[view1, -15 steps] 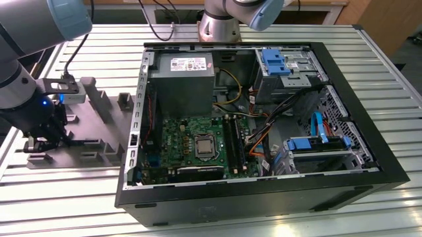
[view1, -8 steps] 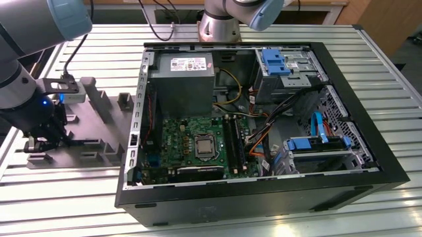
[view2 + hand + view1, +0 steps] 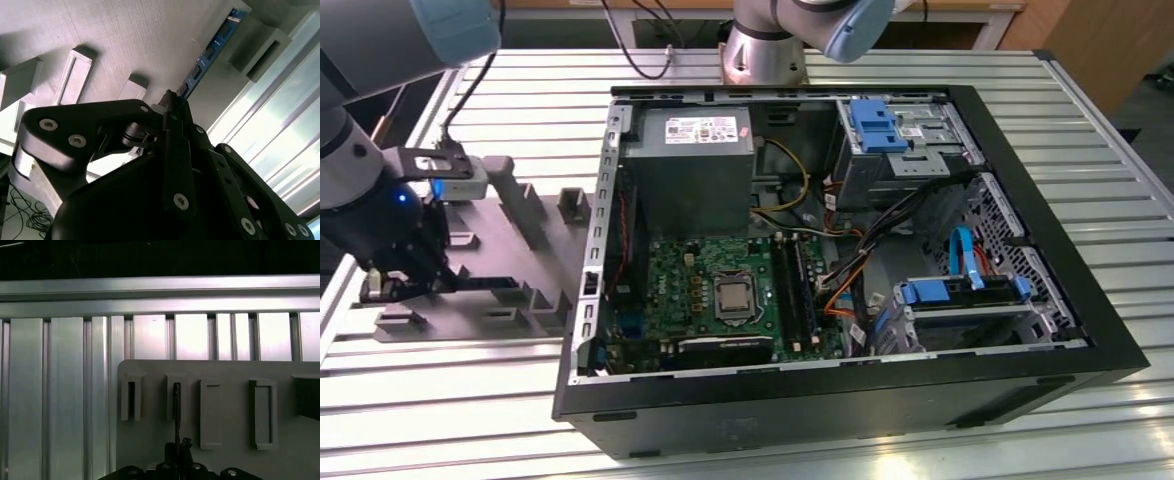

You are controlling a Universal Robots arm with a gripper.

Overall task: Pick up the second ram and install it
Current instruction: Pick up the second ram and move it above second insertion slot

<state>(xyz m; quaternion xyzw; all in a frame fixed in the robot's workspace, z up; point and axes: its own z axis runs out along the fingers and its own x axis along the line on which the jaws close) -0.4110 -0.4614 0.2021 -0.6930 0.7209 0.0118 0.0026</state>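
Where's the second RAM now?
The long dark flat RAM stick sits in the grey plastic fixture block at the exterior view's left, gripped by the black gripper.

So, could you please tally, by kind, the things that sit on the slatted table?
Open computer case: 1
Grey fixture block: 1
RAM stick, standing in the fixture: 1
Total: 3

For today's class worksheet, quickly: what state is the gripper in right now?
The gripper: shut on the second ram, at the grey fixture.
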